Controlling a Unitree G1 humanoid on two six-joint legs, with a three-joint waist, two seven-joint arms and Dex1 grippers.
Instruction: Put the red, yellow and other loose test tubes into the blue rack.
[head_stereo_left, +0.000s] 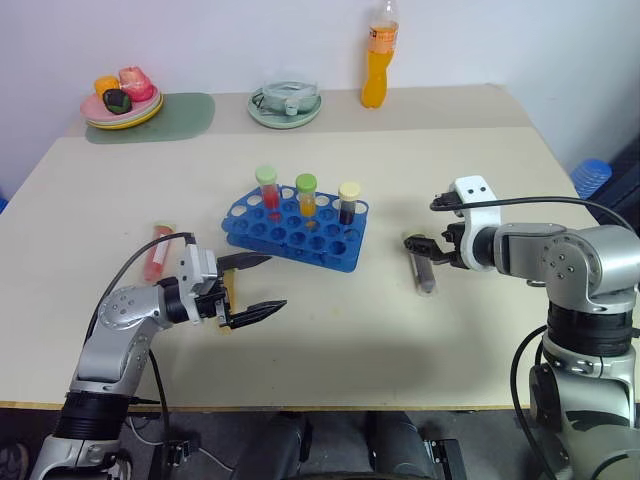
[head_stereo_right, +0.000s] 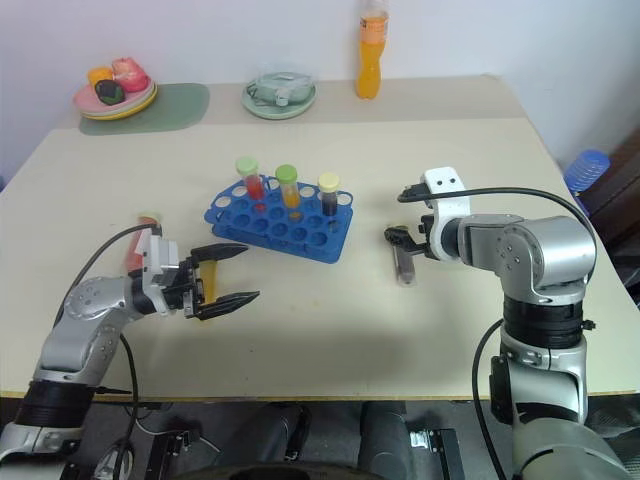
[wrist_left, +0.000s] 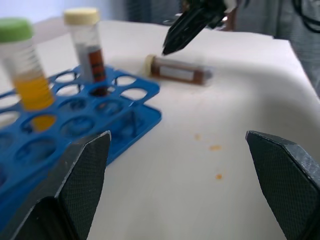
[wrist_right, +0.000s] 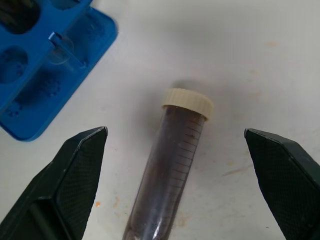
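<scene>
Nearest the head camera, the left gripper (head_stereo_left: 252, 284) is held low over the front of the beige tabletop (head_stereo_left: 330, 340), its two black fingers spread wide with nothing between them, pointing across toward the blue plastic test-tube rack (head_stereo_left: 296, 232). Three capped tubes are stood upright in the rack's back row: a green-capped tube of red liquid (head_stereo_left: 268, 191), a green-capped tube of orange-yellow liquid (head_stereo_left: 307, 197) and a cream-capped tube of dark brown liquid (head_stereo_left: 348, 204).

A loose clear tube of dark brown liquid with a cream screw cap (wrist_right: 175, 165) is laid flat on the table, well to the right of the rack. Fine graduation marks are seen along its side in the right wrist view, and its lower end is cut off by that view's edge. The right gripper (head_stereo_left: 428, 250) is poised just above this tube, angled down, its fingers released and standing wide to either side without touching it.

A second loose tube, filled with reddish-pink liquid (head_stereo_left: 158, 251), is laid on the table to the left of the rack, behind the left gripper. It is partly hidden by the left arm's cable, and the colour of its cap is hard to make out.

At the table's far edge, a tall orange drink bottle (head_stereo_left: 377, 58), a pale green dish (head_stereo_left: 285, 104) and a stack of coloured plates (head_stereo_left: 122, 100) are set, their contents too small to identify.
</scene>
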